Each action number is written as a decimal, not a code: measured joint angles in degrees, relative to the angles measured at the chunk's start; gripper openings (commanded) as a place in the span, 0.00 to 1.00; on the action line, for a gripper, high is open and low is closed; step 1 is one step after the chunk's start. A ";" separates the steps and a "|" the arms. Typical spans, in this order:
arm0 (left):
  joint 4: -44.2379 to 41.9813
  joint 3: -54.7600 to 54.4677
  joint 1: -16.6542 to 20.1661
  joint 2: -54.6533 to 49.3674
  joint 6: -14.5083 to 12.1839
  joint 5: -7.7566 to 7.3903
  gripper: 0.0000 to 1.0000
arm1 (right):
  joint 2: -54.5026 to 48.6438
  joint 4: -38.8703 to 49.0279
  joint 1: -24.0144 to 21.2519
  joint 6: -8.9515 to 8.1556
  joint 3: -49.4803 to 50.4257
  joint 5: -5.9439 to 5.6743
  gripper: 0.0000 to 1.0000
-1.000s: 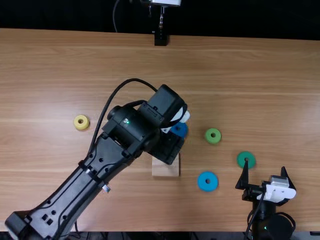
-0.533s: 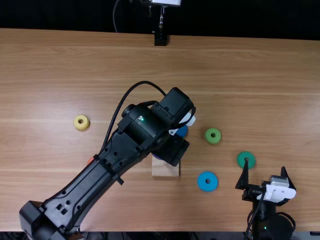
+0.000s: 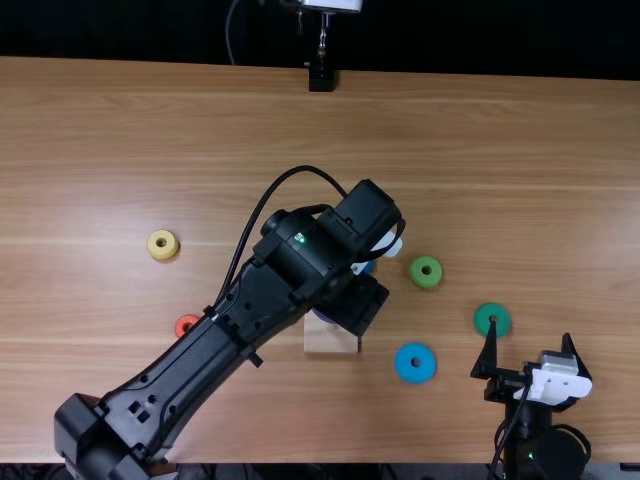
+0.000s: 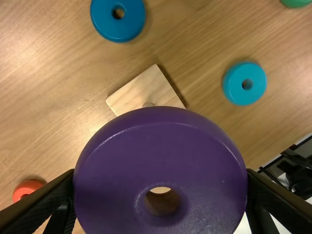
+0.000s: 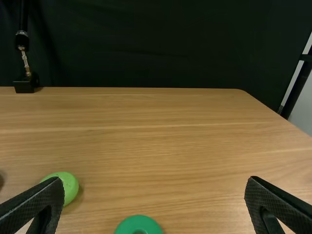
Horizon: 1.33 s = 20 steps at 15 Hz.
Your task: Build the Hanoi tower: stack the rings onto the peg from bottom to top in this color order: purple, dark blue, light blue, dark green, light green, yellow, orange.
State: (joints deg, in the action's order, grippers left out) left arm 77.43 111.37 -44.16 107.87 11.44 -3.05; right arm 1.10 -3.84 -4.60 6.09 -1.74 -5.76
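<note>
My left gripper (image 3: 357,300) hangs over the wooden base (image 3: 330,340), largely hiding it. In the left wrist view the gripper (image 4: 161,180) is shut on the purple ring (image 4: 161,141); beyond the ring's rim show the base (image 4: 141,90) and its peg top (image 4: 147,104). The dark blue ring (image 3: 369,267) is partly under the arm. Light blue (image 3: 403,372), light green (image 3: 416,276) and dark green (image 3: 482,320) rings lie right of the base, yellow (image 3: 153,249) and orange (image 3: 182,325) left. My right gripper (image 3: 530,337) is open at the lower right; its wrist view shows the gripper (image 5: 155,183) holding nothing.
A black stand (image 3: 321,78) is at the table's far edge. The left forearm crosses the lower left of the table (image 3: 250,110), passing close to the orange ring. In the right wrist view, the light green ring (image 5: 69,184) lies near one finger.
The left arm has shifted right and slightly down in the top view, still with the purple ring. The orange ring has come out from under it. The right arm has kept still.
</note>
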 measured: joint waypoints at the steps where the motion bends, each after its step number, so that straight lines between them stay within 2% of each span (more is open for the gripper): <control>1: -0.04 -0.02 -0.11 0.42 0.44 0.00 0.00 | 0.00 -0.02 0.00 0.00 0.00 0.02 1.00; 4: -0.46 0.00 -0.11 0.72 1.97 -0.13 0.00 | 0.00 0.00 0.00 -0.02 0.00 0.00 1.00; 5: -0.55 0.00 -0.11 0.72 2.16 -0.20 0.20 | 0.00 -0.02 0.00 -0.02 0.00 -0.02 1.00; 6: -0.61 0.00 -0.11 0.72 2.29 -0.22 0.56 | 0.02 -0.02 0.00 -0.02 0.00 0.02 1.00; 7: -0.61 0.00 -0.11 0.72 2.36 -0.24 0.87 | 0.00 -0.02 0.00 0.00 0.00 0.02 1.00; 8: -0.61 -0.02 -0.09 0.72 2.32 -0.35 1.00 | 0.00 -0.02 0.00 -0.02 0.00 0.00 1.00; 9: -0.55 0.00 -0.09 0.72 2.36 -0.59 1.00 | 0.00 -0.02 0.02 0.00 0.00 0.02 1.00; 12: -0.35 0.00 0.37 0.72 2.36 -3.43 1.00 | 0.02 -0.02 0.00 -0.02 0.00 0.02 1.00; 14: -0.61 0.00 1.70 0.72 2.38 -4.50 1.00 | 0.00 -0.02 0.00 -0.02 0.00 -0.02 1.00; 17: -1.90 0.22 4.37 0.72 2.36 -4.96 1.00 | 0.02 -0.02 0.00 -0.02 0.00 0.00 1.00; 20: -10.21 1.27 9.09 -0.42 2.34 -5.09 1.00 | 0.00 0.00 0.00 0.00 0.00 0.02 1.00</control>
State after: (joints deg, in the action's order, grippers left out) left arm 67.22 112.64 -35.07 107.46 13.78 -8.14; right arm 1.10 -3.84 -4.60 6.09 -1.74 -5.74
